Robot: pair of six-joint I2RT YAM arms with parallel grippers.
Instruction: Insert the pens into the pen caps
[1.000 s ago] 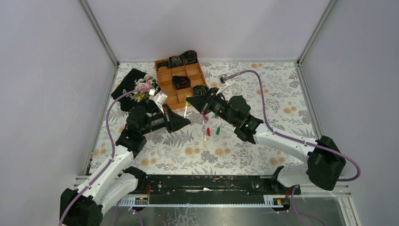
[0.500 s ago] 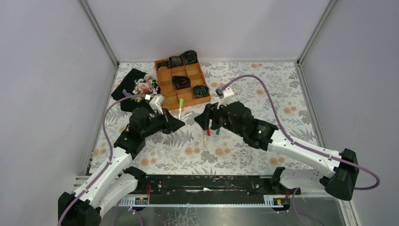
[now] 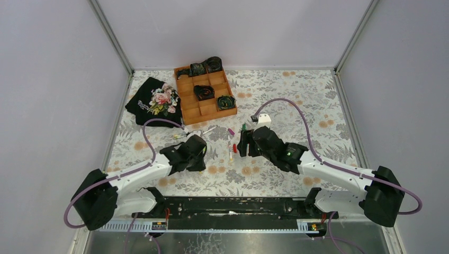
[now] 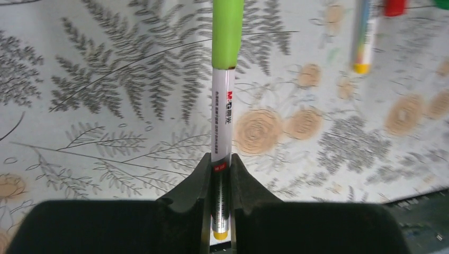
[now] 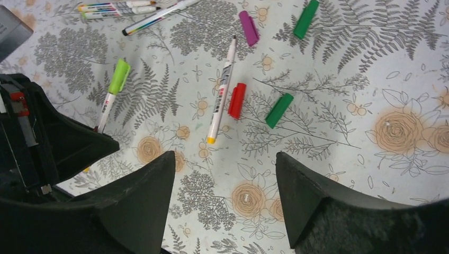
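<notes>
Top view: my left gripper [image 3: 198, 146] sits low over the table [image 3: 296, 106], on the near side of the tray [image 3: 182, 100]. My right gripper [image 3: 242, 144] is just right of a loose pen [image 3: 230, 148]. The wooden tray stands far centre, and several of its compartments hold black coils [image 3: 204, 92]. A black flowered cloth [image 3: 153, 99] lies left of it. A few more pens [image 3: 185, 135] lie between the tray and the left gripper.

Left wrist: my fingers are clenched on the capped pen [image 4: 223, 121], gripping it close to its yellow end. The white barrel runs straight out from them, with the lime cap [image 4: 227, 32] on its far end. I cannot tell whether it touches the table. Up to the right, blurred, I see the loose pen's yellow end and a red cap [image 4: 394, 6].

Right wrist: my fingers are spread wide and hold nothing. Beyond them lies the loose pen, with its black tip far and its yellow end near. The red cap lies against its right side. A green cap [image 5: 279, 110] lies just right of that, apart from it. A magenta cap [image 5: 248, 28] and a second green cap [image 5: 306, 19] lie farther off. The left gripper fills the near left corner and hides the table there.
</notes>
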